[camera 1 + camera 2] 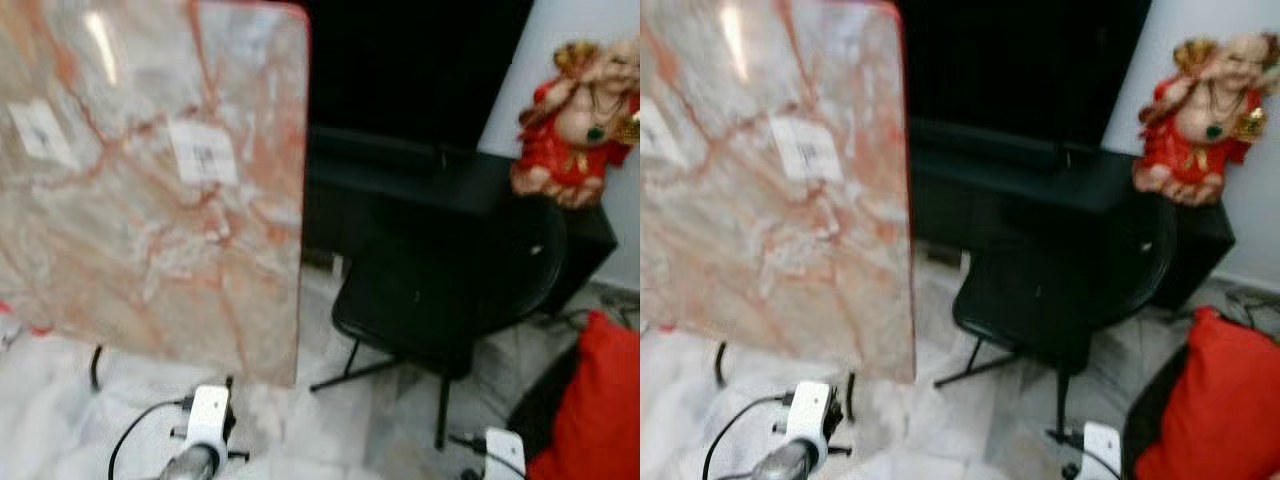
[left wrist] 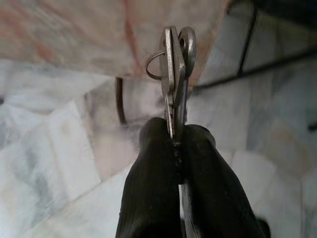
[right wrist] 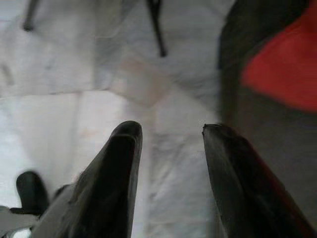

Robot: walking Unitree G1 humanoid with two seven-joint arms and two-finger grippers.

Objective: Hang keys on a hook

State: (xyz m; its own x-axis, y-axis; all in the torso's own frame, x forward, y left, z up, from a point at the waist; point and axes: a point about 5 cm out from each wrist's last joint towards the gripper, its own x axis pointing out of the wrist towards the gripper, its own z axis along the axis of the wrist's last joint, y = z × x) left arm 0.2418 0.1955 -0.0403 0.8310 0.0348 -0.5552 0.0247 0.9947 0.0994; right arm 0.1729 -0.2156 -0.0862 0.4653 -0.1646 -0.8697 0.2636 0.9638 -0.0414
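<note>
Item one: we are holding our left claw [image 2: 174,141] low over the marble floor [image 2: 54,163], clenched on the keys [image 2: 174,74], which are sticking up beyond its fingertips alongside their ring. The marble-patterned surface [image 2: 74,34] is lying ahead of this claw.

Item two: our right claw [image 3: 168,130] is hanging released, fingers apart, above the floor, a red cushion [image 3: 282,69] beside it.

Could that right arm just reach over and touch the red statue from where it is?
Probably not. The right tool hangs open low over the floor, while the red statue sits up on the black cabinet, with the black chair between.
</note>
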